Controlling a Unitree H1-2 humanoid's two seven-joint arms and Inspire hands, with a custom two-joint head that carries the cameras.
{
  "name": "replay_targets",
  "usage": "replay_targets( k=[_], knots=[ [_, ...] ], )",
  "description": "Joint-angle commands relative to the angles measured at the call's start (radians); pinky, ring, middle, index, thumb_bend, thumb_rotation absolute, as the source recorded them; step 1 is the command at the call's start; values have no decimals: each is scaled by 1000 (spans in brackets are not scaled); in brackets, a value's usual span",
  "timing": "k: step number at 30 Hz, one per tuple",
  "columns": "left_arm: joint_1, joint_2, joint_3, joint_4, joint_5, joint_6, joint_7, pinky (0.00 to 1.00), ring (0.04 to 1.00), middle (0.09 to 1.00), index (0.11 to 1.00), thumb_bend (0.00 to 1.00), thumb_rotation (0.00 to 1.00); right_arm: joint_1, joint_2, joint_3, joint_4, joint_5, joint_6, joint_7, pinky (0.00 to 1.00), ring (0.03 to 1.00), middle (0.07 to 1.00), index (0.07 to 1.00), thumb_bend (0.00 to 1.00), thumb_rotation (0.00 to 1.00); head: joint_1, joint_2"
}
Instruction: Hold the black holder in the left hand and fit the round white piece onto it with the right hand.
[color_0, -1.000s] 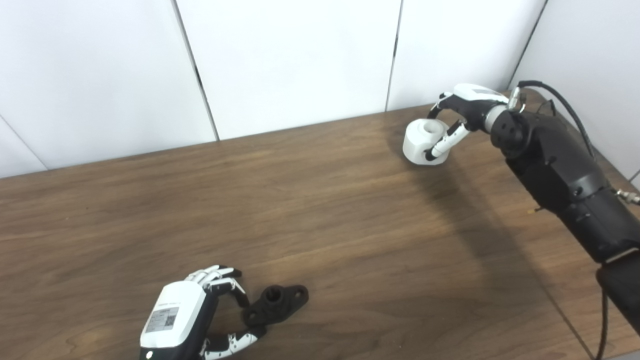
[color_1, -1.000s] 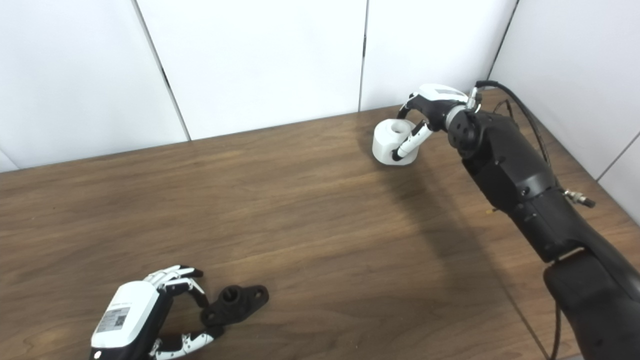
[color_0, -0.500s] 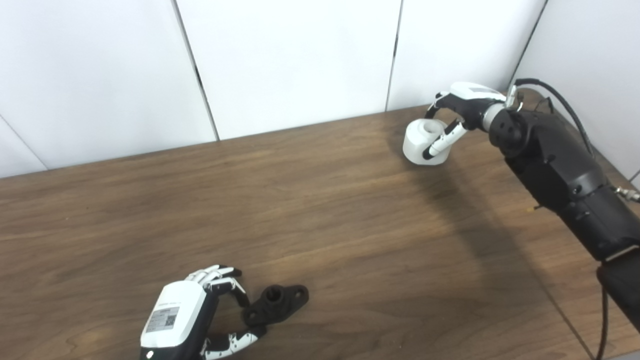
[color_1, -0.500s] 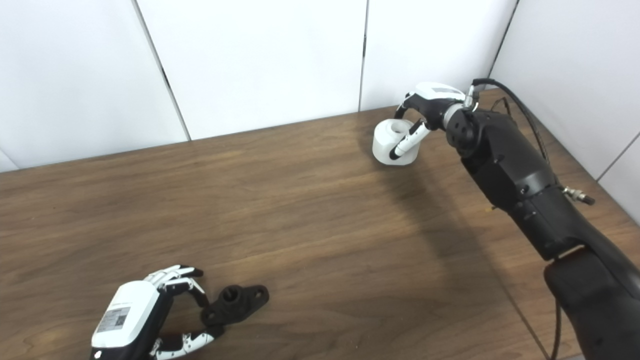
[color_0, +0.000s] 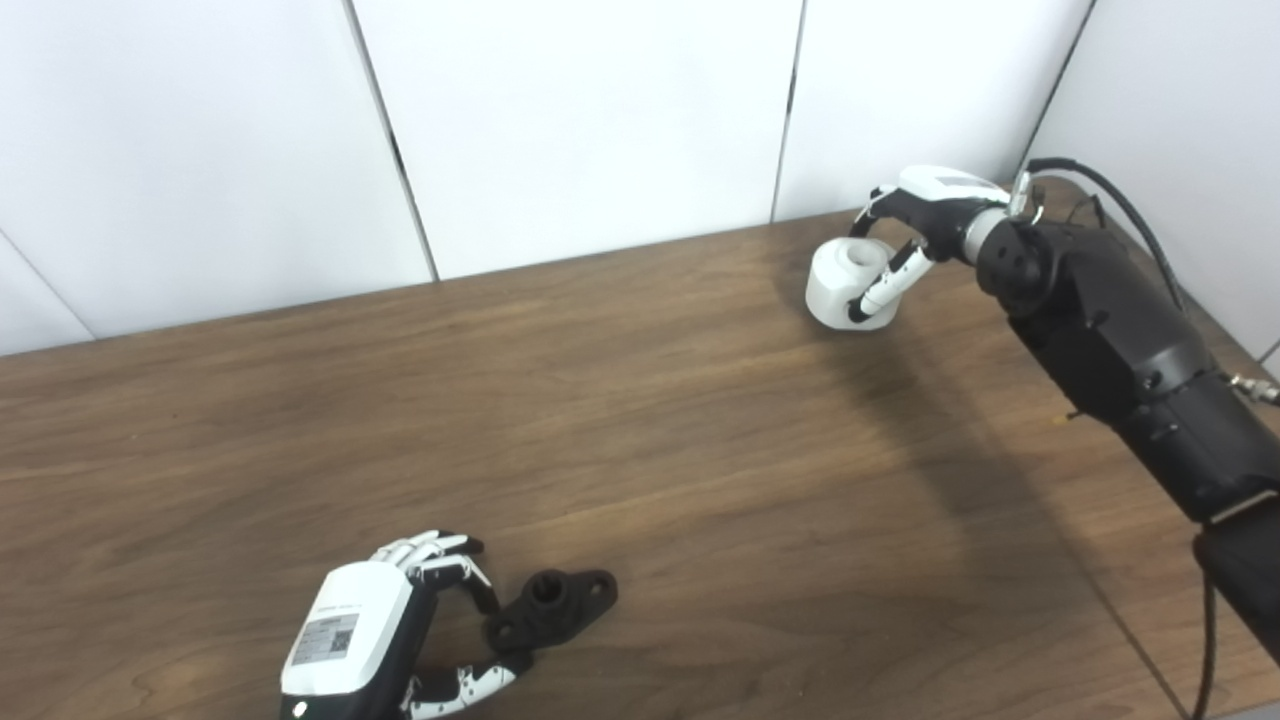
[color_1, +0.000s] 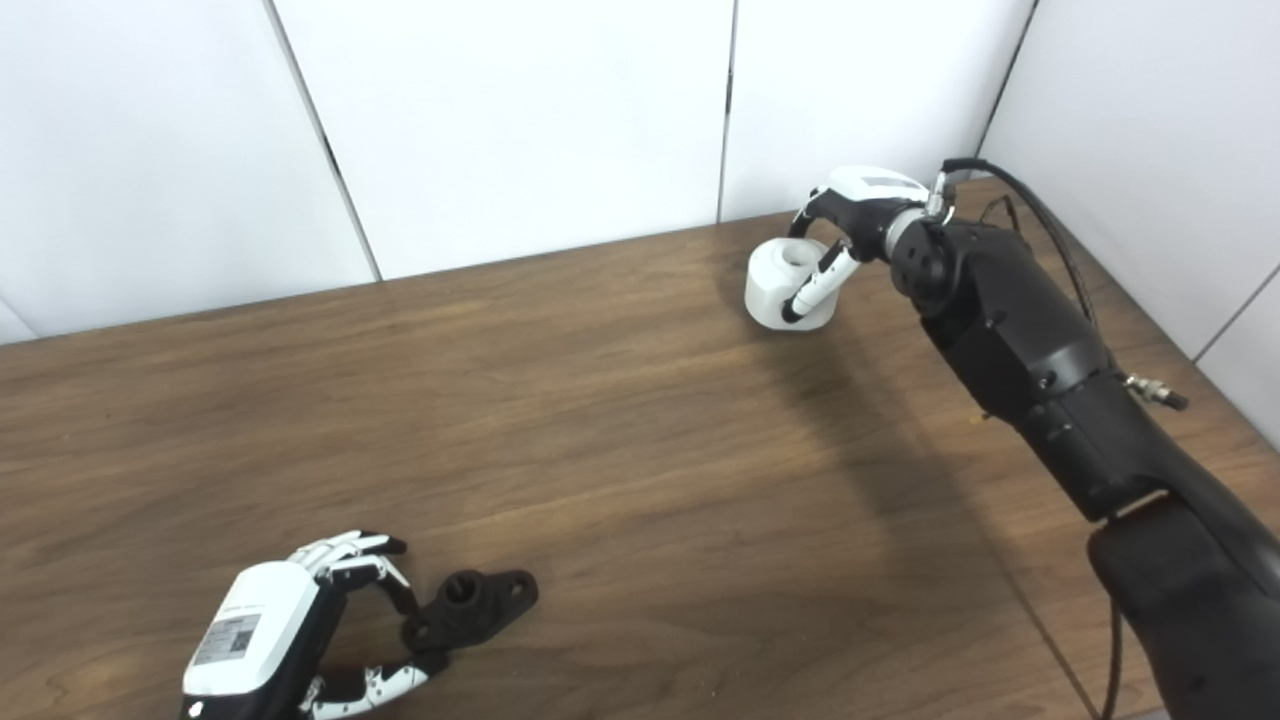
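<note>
White wall panels w/ dark seams run behind a dark wood desk (color_0: 640, 420), which fills most of both views. My left robot hand (color_0: 385, 625) sits at the near left edge of the desk, arm coming in from the bottom, white back plate w/ a small label facing up. Its fingers (color_0: 440, 548) curl toward the black holder (color_0: 550, 607) and its thumb (color_0: 470, 682) reaches in from the near side; fingertips look to be touching the holder's left end, but I can't tell if it's a real grip or just contact, since the holder lies flat on the desk. The holder is a small flat black part w/ a raised round socket in the middle and a lug w/ a hole at each end, angled so its right end points a bit away from me. My right robot hand (color_1: 850, 215) is far off at the back right corner of the desk, near the wall, at the end of a long black arm w/ a cable looping off it. It's closed around the round white piece (color_1: 785, 285), fingers over the far side and top, thumb across the front. The white piece is a short, thick cylinder w/ a hole in its top face, tilted a little toward me; can't tell whether it's on the desk or just above. Holder and white piece are well apart, on opposite sides of the desk.
</note>
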Motion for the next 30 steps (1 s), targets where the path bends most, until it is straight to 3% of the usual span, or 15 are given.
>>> replay_targets(
  k=[1, 7, 11, 12, 15, 30],
  knots=[
    [34, 12, -7, 25, 10, 48, -73, 823, 847, 794, 490, 515, 46, -47, -35, -14, -13, -7, -23, -23, 962, 1000, 960, 741, 807, 324, 1, 1],
    [35, 9, -9, 17, 20, 52, -82, 821, 846, 796, 490, 515, 46, -33, -36, -26, -7, 6, -46, -41, 968, 1000, 912, 695, 759, 332, 4, 4],
    [35, 8, -8, 25, 17, 40, -66, 815, 839, 788, 490, 516, 46, -29, -28, -38, -2, 8, -37, -64, 982, 1000, 893, 628, 708, 269, 5, 2],
    [34, 7, -8, 26, 16, 41, -66, 814, 839, 787, 490, 516, 46, -28, -26, -41, 1, 9, -36, -71, 988, 1000, 895, 548, 595, 199, 5, 1],
    [29, 5, -8, 25, 18, 47, -75, 817, 841, 790, 490, 516, 46, -23, -20, -53, 9, 17, -41, -99, 988, 1000, 894, 496, 524, 150, 6, -2],
    [25, -12, -12, 28, 27, 52, -71, 826, 847, 795, 490, 515, 46, -20, -26, -55, 26, 21, -73, -131, 955, 1000, 866, 491, 512, 140, 13, -6]
  ],
)
